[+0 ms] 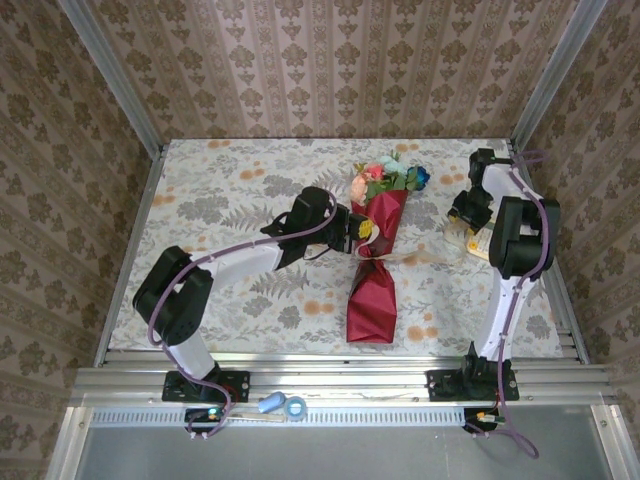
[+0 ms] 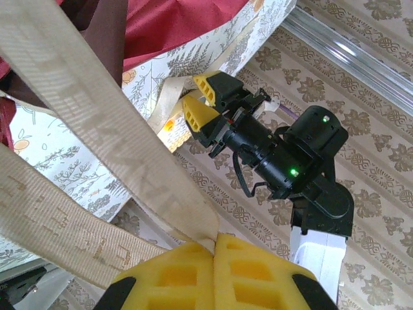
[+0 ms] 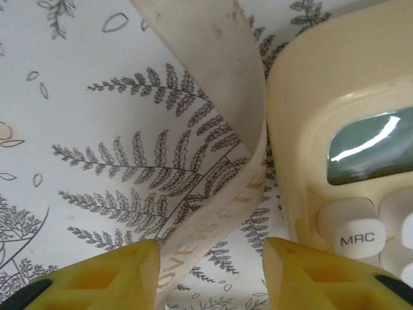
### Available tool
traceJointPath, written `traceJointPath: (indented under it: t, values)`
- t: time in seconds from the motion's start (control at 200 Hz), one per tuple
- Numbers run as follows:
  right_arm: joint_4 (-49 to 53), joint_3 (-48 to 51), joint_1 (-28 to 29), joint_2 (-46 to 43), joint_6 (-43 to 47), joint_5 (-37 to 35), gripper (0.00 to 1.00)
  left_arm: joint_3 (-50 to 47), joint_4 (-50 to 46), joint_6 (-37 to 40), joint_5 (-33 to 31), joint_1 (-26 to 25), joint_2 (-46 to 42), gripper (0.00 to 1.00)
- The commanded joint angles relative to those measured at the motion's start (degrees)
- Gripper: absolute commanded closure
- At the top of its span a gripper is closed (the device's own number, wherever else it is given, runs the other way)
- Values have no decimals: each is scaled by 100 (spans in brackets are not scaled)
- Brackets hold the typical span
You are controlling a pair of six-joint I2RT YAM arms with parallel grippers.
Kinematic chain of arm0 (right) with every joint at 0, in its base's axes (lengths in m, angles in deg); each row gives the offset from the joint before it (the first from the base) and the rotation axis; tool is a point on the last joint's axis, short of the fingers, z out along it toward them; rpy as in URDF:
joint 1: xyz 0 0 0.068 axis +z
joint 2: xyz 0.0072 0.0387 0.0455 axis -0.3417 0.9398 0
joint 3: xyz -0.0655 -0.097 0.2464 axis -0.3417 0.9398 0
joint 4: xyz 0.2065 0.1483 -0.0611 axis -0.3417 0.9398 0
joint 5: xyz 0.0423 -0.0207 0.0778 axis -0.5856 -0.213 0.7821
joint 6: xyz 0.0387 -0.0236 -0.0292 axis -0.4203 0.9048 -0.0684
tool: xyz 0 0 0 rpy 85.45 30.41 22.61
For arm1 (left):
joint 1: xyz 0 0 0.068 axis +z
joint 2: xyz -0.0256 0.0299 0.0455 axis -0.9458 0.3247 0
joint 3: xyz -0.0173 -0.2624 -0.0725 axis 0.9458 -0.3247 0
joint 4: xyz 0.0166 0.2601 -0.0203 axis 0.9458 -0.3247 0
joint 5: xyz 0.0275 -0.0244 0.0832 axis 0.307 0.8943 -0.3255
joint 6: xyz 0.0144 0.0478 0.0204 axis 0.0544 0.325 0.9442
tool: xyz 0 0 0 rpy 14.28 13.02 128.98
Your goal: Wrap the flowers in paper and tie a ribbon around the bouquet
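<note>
Firmly shut, the left claw (image 2: 214,240) pinches the ribbon (image 2: 97,123) by the bouquet (image 1: 374,285); the right claw (image 3: 210,252), spread wide, straddles that ribbon.

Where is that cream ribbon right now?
The left wrist view shows the ribbon pinched in the left tool by the bouquet mid-table; it trails right into the open right tool, beside a calculator.

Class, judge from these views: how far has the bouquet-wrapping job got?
Done: the paper is wrapped round the flowers. In hand: the left gripper has its jaws shut on the ribbon, which crosses the paper's middle; the right gripper has its jaws open around another stretch. Left: a finished knot or bow, none visible yet.
</note>
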Motion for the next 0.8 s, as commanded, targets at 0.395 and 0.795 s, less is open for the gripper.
traceJointPath:
  t: [0.395, 0.795]
  values:
    - [-268, -147, 248, -868, -5, -59, 100, -205, 472, 8, 211, -45, -230, 100]
    - [-866, 500, 1287, -3534, -213, 1194, 100, 299, 770, 1094, 843, -117, 521, 100]
